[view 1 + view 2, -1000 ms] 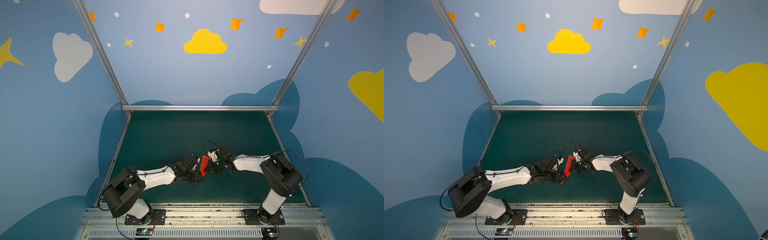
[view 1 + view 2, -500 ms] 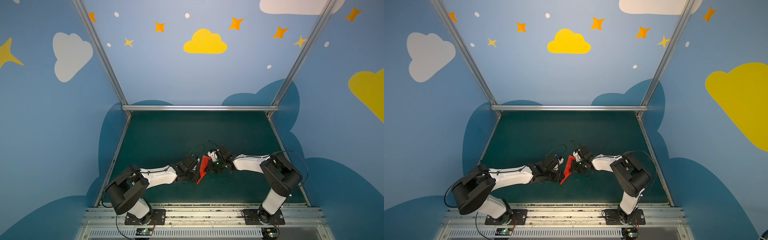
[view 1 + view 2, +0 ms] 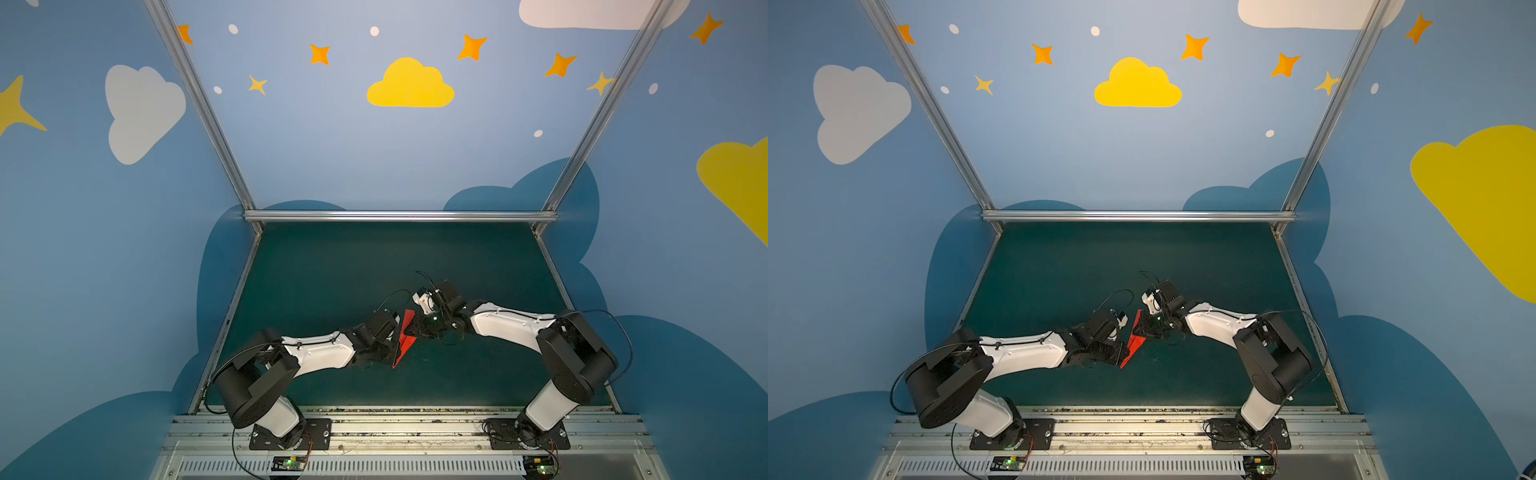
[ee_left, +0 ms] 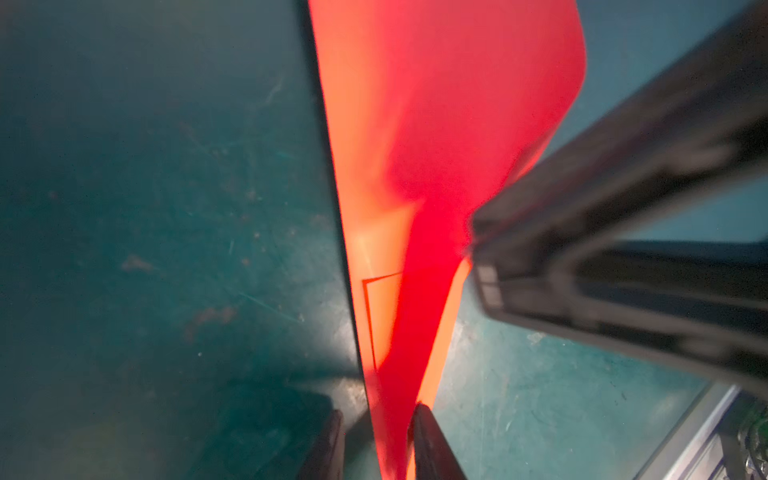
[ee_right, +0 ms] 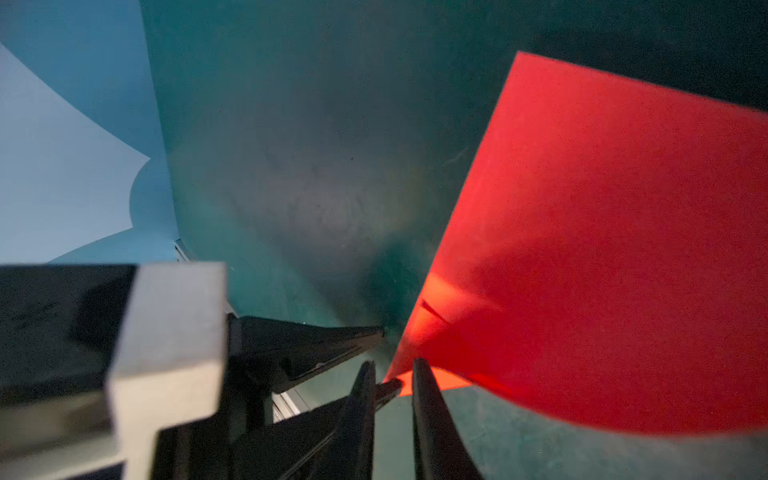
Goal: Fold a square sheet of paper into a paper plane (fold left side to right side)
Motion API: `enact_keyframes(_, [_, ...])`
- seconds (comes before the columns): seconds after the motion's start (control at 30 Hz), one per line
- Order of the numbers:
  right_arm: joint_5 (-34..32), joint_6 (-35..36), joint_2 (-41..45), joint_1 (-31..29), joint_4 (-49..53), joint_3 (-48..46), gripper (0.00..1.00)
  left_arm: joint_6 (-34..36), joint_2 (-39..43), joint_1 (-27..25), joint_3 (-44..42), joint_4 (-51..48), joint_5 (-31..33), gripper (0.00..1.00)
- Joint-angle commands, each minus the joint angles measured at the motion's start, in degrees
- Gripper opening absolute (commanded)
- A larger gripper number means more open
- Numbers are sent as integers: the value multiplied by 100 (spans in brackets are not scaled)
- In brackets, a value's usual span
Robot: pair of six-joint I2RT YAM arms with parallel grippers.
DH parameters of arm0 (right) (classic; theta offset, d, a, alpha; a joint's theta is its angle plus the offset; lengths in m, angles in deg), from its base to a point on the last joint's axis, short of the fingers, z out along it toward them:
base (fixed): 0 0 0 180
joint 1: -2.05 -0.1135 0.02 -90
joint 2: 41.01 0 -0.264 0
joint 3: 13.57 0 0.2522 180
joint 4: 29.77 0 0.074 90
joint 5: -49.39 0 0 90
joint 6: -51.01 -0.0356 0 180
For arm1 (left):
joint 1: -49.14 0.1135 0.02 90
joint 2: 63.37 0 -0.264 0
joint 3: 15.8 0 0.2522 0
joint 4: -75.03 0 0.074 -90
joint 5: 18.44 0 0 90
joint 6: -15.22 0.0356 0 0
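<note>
The red sheet of paper [image 5: 602, 249] is thin, smooth and matt, and it turns translucent orange where light passes through. The desk [image 4: 166, 249] has a dark green matt surface, scuffed and scratched. The frame rails [image 3: 399, 215] are bare brushed metal. The arm shells [image 3: 320, 353] are glossy white plastic.

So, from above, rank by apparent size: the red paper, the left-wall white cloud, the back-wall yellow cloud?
In a top view, largest to smallest:
1. white cloud
2. yellow cloud
3. red paper
The paper shows only as a narrow sliver, so it looks far smaller.
</note>
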Motion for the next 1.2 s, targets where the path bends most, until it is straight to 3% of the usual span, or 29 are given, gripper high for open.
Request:
enact_keyframes(0.0, [-76, 74, 259, 2, 204, -184, 16, 10, -310, -58, -104, -167, 110, 29])
enact_keyframes(0.37, [-130, 85, 222, -64, 7, -592, 3, 52, -362, -57, -84, -198, 154, 26])
enact_keyframes(1.17, [-136, 140, -583, -265, -91, -123, 0, 115, -389, -59, -144, -163, 163, 17])
